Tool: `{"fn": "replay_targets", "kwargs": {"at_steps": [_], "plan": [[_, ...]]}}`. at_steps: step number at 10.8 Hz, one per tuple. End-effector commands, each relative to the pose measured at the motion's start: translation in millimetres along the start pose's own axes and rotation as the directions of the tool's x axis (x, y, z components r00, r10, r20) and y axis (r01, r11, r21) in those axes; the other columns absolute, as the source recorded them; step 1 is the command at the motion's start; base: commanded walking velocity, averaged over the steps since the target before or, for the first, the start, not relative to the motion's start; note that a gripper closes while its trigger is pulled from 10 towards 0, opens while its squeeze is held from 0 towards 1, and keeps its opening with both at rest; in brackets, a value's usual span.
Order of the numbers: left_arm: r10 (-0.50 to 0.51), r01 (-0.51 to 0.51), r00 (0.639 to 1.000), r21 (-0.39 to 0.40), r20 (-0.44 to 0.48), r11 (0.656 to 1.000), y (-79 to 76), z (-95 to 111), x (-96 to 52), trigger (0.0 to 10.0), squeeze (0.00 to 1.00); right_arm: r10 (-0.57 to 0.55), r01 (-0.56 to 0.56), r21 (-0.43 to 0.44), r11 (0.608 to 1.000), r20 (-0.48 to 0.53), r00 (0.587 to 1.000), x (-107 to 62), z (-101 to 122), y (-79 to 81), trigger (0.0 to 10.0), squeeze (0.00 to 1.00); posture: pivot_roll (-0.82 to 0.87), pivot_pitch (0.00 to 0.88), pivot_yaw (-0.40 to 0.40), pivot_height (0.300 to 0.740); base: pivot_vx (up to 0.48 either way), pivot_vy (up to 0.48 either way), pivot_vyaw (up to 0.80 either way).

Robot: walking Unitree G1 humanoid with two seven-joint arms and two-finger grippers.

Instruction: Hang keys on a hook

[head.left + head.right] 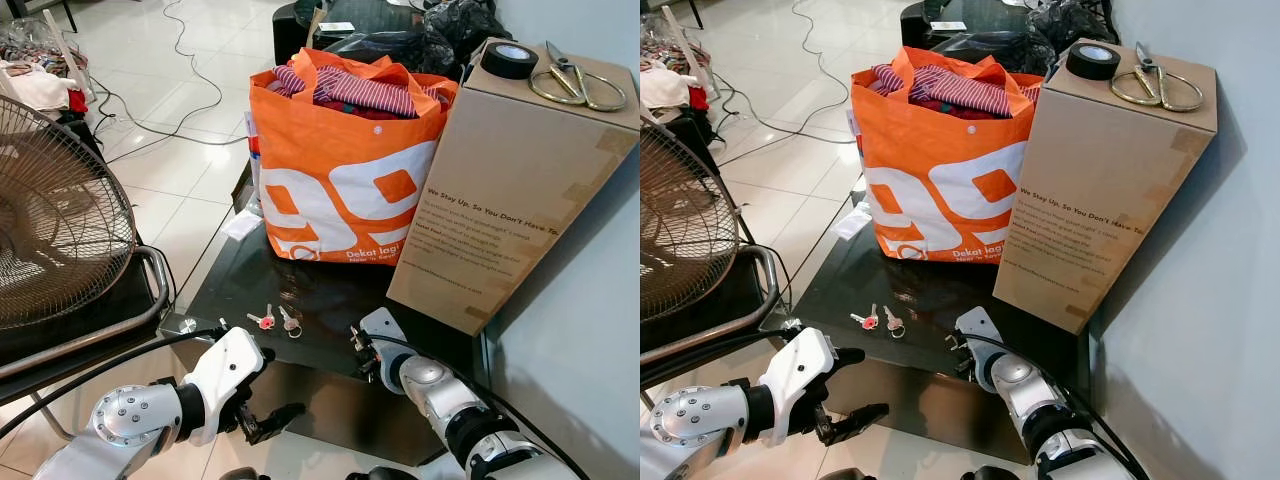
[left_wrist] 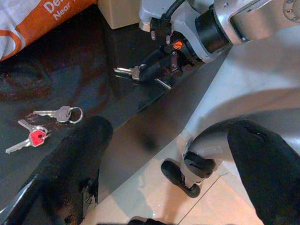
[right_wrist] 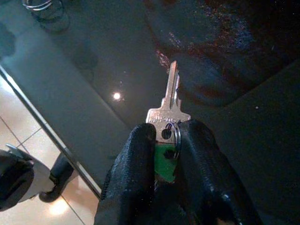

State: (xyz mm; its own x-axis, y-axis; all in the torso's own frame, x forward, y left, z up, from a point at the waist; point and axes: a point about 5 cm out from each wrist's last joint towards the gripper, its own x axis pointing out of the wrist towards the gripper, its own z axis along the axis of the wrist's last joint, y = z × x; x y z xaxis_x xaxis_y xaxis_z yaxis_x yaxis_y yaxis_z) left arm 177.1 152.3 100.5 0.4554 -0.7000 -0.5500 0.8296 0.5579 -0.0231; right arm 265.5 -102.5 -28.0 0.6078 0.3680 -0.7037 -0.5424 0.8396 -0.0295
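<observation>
My right gripper point(image 3: 164, 133) is shut on a silver key point(image 3: 169, 101) that has a green tag and a ring. It holds the key just above the front edge of the dark glossy table point(image 1: 330, 290). From the left wrist view that gripper point(image 2: 143, 72) points the key across the tabletop. Two more keys lie loose on the table: a red-tagged one point(image 1: 262, 320) and a silver one on a ring point(image 1: 290, 322). My left gripper point(image 1: 278, 382) hangs open below the table's front edge, close to those loose keys, with nothing between its fingers point(image 2: 70, 173).
An orange bag of clothes point(image 1: 340, 180) stands at the back of the table. Beside it is a tall cardboard box point(image 1: 500, 190) with a tape roll point(image 1: 508, 60) and scissors point(image 1: 580, 85) on top. A fan point(image 1: 50, 220) rests on a chair at left. Cables cross the tiled floor.
</observation>
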Motion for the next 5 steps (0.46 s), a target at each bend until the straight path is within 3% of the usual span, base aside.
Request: {"fn": "replay_targets", "kwargs": {"at_steps": [1, 4, 5], "plan": [[-0.003, 0.003, 1.000, 0.010, -0.004, 1.000, -2.3, 1.0, -0.8, 10.0, 0.38, 0.006, -0.006, 0.008, 1.000, -0.005, 1.000, -0.8, -0.9, -0.6, 10.0, 0.00, -0.05, 0.028, -0.035, 0.740, 0.000, 0.000, 0.00], [0.000, 0.000, 1.000, 0.009, -0.004, 1.000, -2.2, 0.7, -1.3, 10.0, 0.38, 0.023, -0.024, 0.029, 0.999, 0.006, 1.000, -1.7, 3.0, -3.8, 10.0, 0.00, -0.05, 0.031, -0.037, 0.740, 0.000, 0.000, 0.00], [0.001, -0.001, 1.000, 0.009, -0.004, 1.000, -2.1, 0.7, -1.1, 10.0, 0.38, 0.029, -0.030, 0.045, 0.999, 0.012, 0.999, -1.9, 3.8, -4.0, 10.0, 1.00, -0.05, 0.031, -0.037, 0.740, 0.000, 0.000, 0.00]]}}
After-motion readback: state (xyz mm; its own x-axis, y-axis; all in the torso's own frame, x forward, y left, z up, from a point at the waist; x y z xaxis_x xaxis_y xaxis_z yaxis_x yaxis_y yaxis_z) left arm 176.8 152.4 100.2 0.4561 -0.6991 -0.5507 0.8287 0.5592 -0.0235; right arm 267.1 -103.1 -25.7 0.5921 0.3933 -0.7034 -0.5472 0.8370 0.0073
